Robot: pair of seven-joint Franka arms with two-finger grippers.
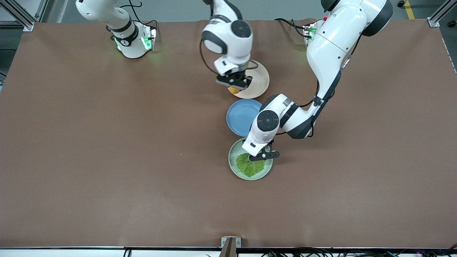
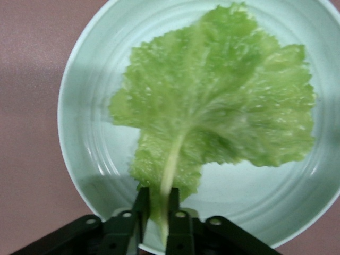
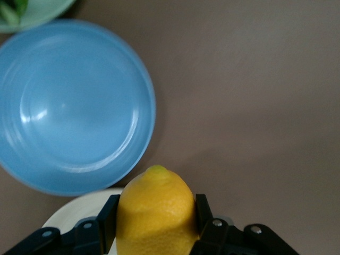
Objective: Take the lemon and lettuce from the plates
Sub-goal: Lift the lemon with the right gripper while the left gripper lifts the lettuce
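My right gripper [image 1: 234, 85] is shut on the lemon [image 1: 234, 90], over the edge of the cream-pink plate [image 1: 257, 84]. In the right wrist view the yellow lemon [image 3: 156, 212] sits between both fingers [image 3: 109, 215], above the plate's rim [image 3: 79, 210]. My left gripper [image 1: 257, 157] is over the pale green plate [image 1: 234, 166], shut on the stem end of the lettuce [image 1: 250, 165]. In the left wrist view the crinkled leaf [image 2: 218, 111] lies spread on the green plate [image 2: 79, 133], its pale rib pinched between the fingers [image 2: 141, 207].
An empty blue plate [image 1: 240, 116] lies between the two plates, close to both; it fills much of the right wrist view [image 3: 69, 106]. Brown table cloth [image 1: 107, 142] spreads wide toward both ends. The right arm's base [image 1: 134, 43] stands at the table's edge.
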